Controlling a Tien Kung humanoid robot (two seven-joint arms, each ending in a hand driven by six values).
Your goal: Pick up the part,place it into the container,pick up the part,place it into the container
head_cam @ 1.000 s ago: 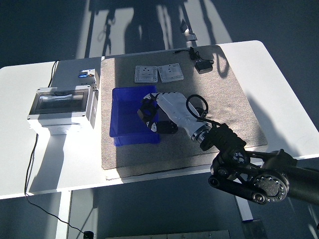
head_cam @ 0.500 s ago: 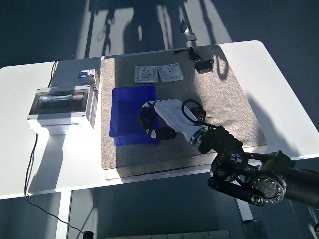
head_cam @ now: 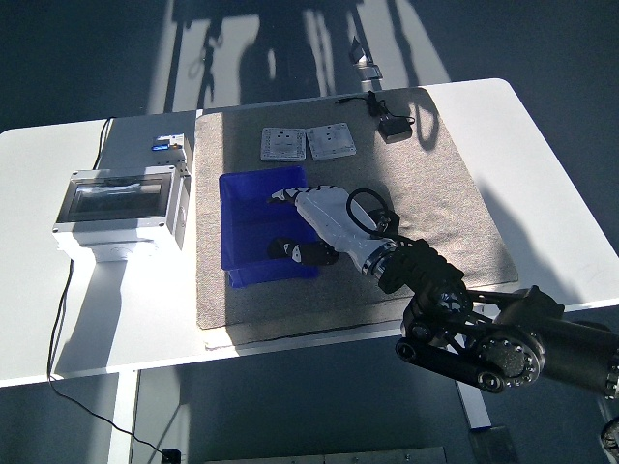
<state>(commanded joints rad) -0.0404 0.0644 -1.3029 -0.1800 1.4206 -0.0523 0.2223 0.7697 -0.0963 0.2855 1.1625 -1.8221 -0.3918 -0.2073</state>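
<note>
The blue container (head_cam: 244, 220) sits on the grey mat, left of centre. My right hand (head_cam: 290, 224), white with black fingers, reaches in over the container's right half. Its fingers (head_cam: 279, 196) stretch out to the left and the thumb (head_cam: 290, 251) hangs low near the container's front wall, with nothing gripped between them. A dark shape under the palm may be the thumb or a part; I cannot tell which. Two flat grey square parts (head_cam: 280, 144) (head_cam: 332, 142) lie side by side on the mat behind the container. The left arm is out of view.
A grey electrical box with a clear lid (head_cam: 121, 205) stands left of the mat. A black adapter with a cable (head_cam: 395, 128) lies at the mat's far right. The grey mat (head_cam: 435, 203) is bare to the right of my hand.
The right hand has moved left and down into the container, and its curled fingers have spread. The container has shifted slightly to the right.
</note>
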